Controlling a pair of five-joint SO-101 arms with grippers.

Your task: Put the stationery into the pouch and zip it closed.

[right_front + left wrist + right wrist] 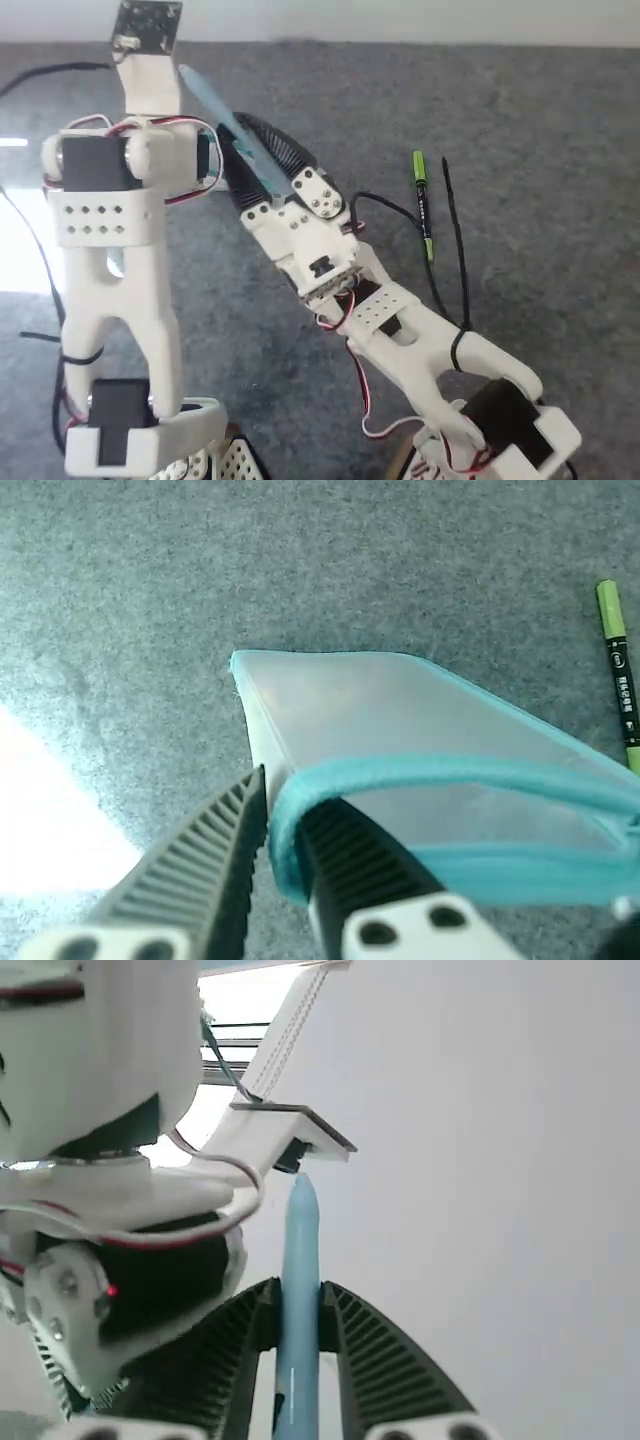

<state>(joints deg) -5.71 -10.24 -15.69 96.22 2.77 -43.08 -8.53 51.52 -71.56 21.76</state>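
A translucent pouch (pixel 400 715) with teal edging lies on the grey mat, its mouth held up. My left gripper (pixel 275 792) is shut on the teal rim at one end of that mouth. My right gripper (pixel 262 160) is raised beside the left arm's upper body (pixel 110 190) and is shut on a light blue pen (pixel 215 105) that slants upward past the fingers. In the right wrist view the same blue pen (pixel 302 1240) stands between the ribbed black fingers (pixel 365 1345). A green pen (pixel 423 200) lies on the mat, apart from the pouch (pixel 618 675).
A thin black cable (pixel 455 235) runs along the mat just right of the green pen. The left arm's white body and servo (pixel 90 1260) stand close to the raised blue pen. A white wall (pixel 400 20) borders the far edge.
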